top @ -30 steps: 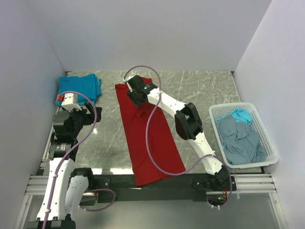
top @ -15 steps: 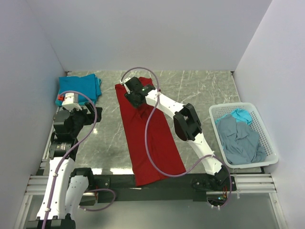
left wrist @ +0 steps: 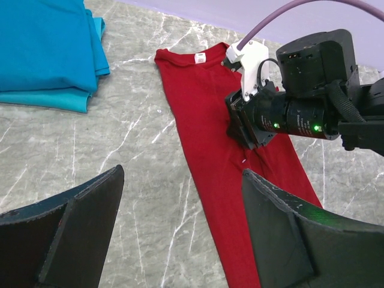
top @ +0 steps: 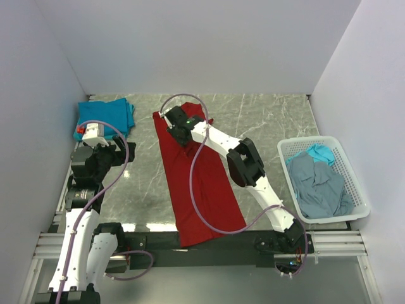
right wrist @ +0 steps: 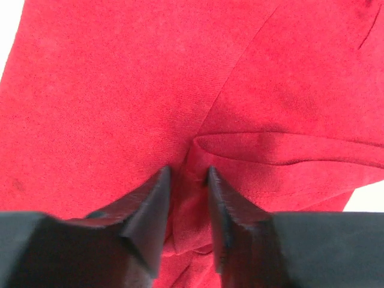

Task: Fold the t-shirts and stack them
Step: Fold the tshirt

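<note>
on red t-shirt (top: 202, 183), right gripper (right wrist: 188, 172) closing, moved lower

The right pincer (right wrist: 188, 174) sits on the far end of the long red cloth t-shirt (top: 205, 190), closing on a fold. Left of it lie folded teal cloth t-shirts (top: 104, 115). Well to its right, the white plastic lattice basket (top: 307, 140) holds a crumpled grey-blue cloth t-shirt (top: 316, 183).

Right arm (top: 243, 163) slants across red shirt (top: 205, 196), barring bench (top: 272, 120) middle. Right tool (right wrist: 187, 173) is closing on cloth near collar. Bare lane between shirt and teal stack (top: 104, 117); left tool (left wrist: 183, 177) hangs spread above it. Far right bench bare. Basket (top: 334, 219) blocks right edge. Walls (top: 38, 95) hem three sides.
</note>
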You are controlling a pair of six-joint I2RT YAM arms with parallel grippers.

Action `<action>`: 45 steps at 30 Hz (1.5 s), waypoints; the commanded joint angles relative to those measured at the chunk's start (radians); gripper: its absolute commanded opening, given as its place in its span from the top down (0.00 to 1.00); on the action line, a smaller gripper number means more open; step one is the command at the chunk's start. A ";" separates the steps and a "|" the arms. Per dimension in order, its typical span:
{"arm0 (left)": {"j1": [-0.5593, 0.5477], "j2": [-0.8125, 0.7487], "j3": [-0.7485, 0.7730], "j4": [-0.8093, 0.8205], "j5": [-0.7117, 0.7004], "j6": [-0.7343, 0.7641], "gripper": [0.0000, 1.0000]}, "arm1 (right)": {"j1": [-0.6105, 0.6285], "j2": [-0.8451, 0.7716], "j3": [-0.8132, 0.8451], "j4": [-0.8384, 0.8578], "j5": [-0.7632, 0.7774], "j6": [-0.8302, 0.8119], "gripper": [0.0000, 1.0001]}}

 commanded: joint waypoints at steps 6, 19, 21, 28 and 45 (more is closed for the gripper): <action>0.000 -0.003 0.008 0.047 0.022 0.005 0.16 | 0.007 -0.027 0.016 0.033 0.032 -0.019 0.67; 0.000 0.004 0.010 0.043 0.028 0.007 0.16 | 0.051 -0.142 -0.099 0.108 0.109 -0.073 0.90; 0.000 0.006 0.010 0.043 0.030 0.007 0.16 | 0.065 -0.149 -0.111 0.114 0.121 -0.081 0.94; 0.000 0.007 0.010 0.042 0.033 0.007 0.16 | 0.100 -0.174 -0.146 0.139 0.143 -0.104 0.96; 0.000 0.009 0.011 0.040 0.034 0.008 0.16 | 0.104 -0.182 -0.149 0.101 0.173 -0.131 0.78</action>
